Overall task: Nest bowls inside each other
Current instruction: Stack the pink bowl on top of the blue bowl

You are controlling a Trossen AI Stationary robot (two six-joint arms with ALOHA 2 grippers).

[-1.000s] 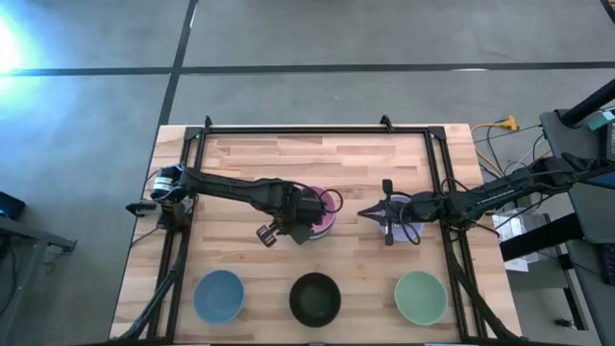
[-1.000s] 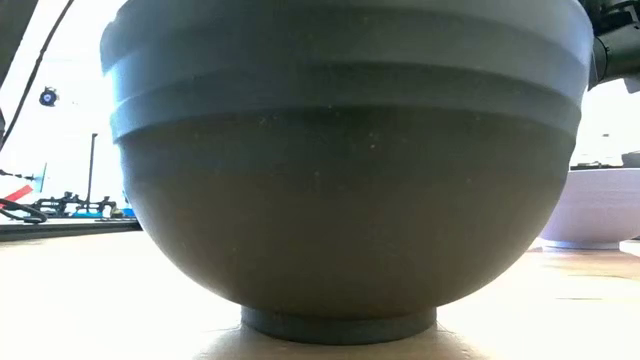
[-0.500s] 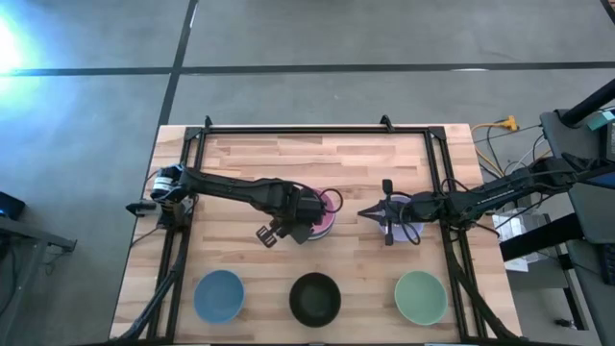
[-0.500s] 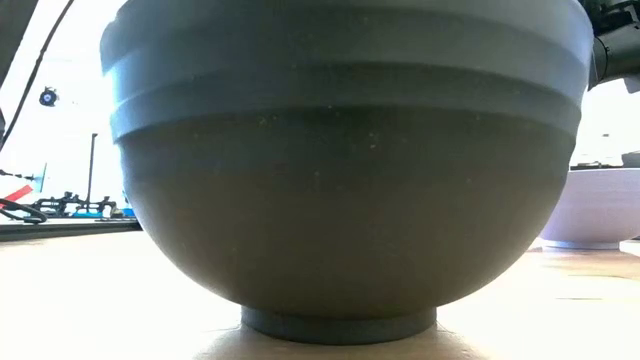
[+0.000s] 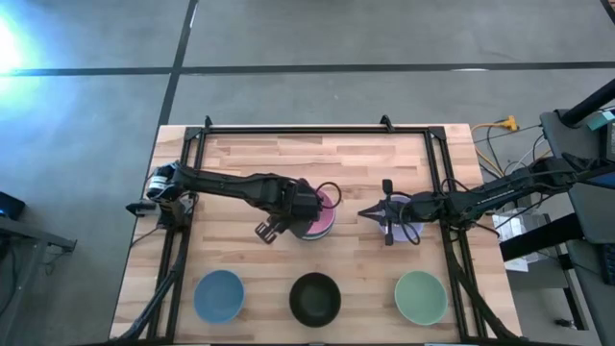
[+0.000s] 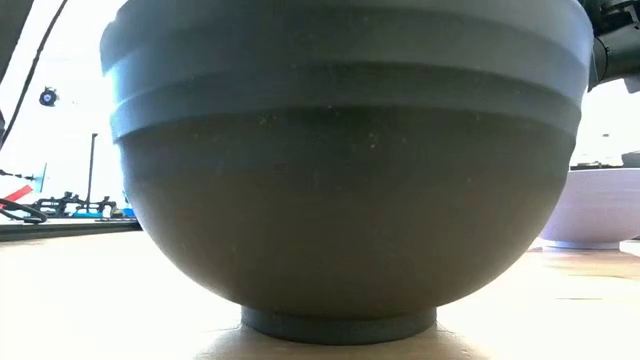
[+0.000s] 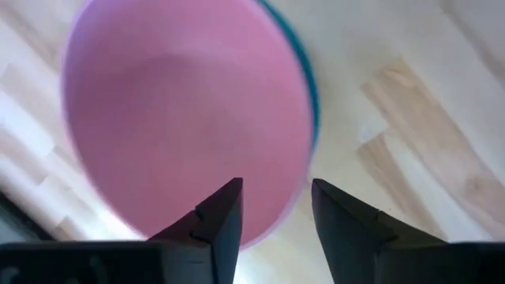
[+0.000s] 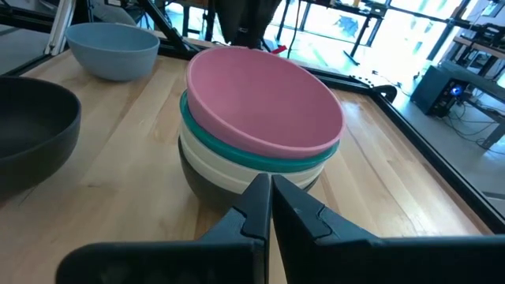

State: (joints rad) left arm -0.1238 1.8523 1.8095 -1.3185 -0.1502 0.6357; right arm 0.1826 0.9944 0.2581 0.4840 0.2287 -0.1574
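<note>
A stack of bowls stands mid-table: a pink bowl lies tilted on top of a teal bowl, a white bowl and a dark bowl. My left gripper hangs open over the pink bowl's rim, one finger on each side of it. My right gripper is shut and holds nothing. It hovers between the stack and a lavender bowl. A blue bowl, a black bowl and a pale green bowl stand along the near edge.
A black metal frame runs around the table's far and side edges. The black bowl fills the low view, with the lavender bowl behind it on the right. Bare wood lies between the stack and the near row of bowls.
My left arm has drawn back a little toward the table's left and far edges, and more of the pink bowl shows beside the gripper. The stack and my right arm have stayed where they were.
</note>
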